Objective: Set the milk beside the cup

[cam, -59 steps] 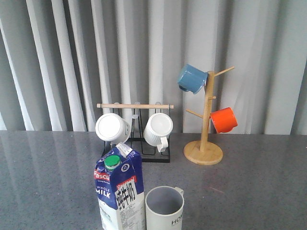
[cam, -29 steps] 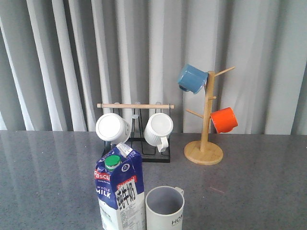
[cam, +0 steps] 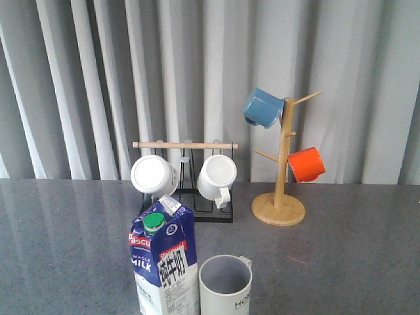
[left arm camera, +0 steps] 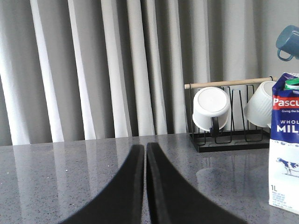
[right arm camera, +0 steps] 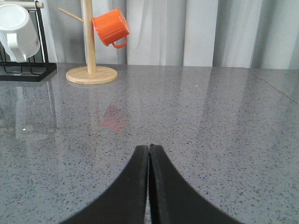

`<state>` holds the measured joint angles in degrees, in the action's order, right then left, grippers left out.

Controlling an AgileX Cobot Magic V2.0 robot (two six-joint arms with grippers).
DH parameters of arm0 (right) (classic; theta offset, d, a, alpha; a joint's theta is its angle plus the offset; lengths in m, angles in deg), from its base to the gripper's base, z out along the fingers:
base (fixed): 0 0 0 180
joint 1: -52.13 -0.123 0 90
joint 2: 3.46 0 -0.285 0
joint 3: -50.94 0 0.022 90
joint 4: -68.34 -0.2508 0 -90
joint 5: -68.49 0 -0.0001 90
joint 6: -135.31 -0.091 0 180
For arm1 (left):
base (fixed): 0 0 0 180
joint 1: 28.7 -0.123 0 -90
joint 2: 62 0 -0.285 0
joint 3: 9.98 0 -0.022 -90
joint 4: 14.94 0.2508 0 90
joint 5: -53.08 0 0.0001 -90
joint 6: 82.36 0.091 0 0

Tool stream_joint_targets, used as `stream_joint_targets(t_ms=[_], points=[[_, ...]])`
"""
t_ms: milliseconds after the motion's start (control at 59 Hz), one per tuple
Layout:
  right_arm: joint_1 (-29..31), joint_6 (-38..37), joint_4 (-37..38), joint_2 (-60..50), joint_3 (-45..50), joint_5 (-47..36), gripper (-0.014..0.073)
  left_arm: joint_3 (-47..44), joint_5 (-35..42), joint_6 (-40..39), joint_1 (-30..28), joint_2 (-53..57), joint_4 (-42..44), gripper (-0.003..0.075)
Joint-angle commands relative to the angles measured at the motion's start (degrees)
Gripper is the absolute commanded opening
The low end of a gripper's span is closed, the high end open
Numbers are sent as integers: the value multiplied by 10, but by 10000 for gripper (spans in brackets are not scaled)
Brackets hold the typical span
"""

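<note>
The milk carton [cam: 164,259] stands upright at the table's front edge, dark blue above, white below, with a green cap. The smooth grey-white cup [cam: 226,285] marked "HO…" stands close on its right, opening up. The carton also shows at the edge of the left wrist view [left arm camera: 285,140]. My left gripper [left arm camera: 145,148] is shut and empty, low over the table, well apart from the carton. My right gripper [right arm camera: 149,148] is shut and empty over bare table. Neither gripper shows in the front view.
A black wire rack [cam: 190,197] with a wooden bar holds two plain white mugs [cam: 154,175] behind the carton. A wooden mug tree [cam: 281,190] at the back right carries a blue mug [cam: 262,108] and an orange mug [cam: 306,164]. Grey curtains close the back.
</note>
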<state>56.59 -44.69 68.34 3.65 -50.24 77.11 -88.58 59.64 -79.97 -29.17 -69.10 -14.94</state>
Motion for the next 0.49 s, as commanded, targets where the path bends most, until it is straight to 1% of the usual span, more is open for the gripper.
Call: stream_joint_targets(t_ms=[0,119,475], points=[[2,25,5,-8,6,-46,-4,16,42,-2,-1,7,-5,-6],[3,42,5,-8,6,-49,-4,16,42,-2,-1,7,-5,-6],[3,42,4,-8,5,-49,-4,16,42,-2,-1,7,-5,-6]])
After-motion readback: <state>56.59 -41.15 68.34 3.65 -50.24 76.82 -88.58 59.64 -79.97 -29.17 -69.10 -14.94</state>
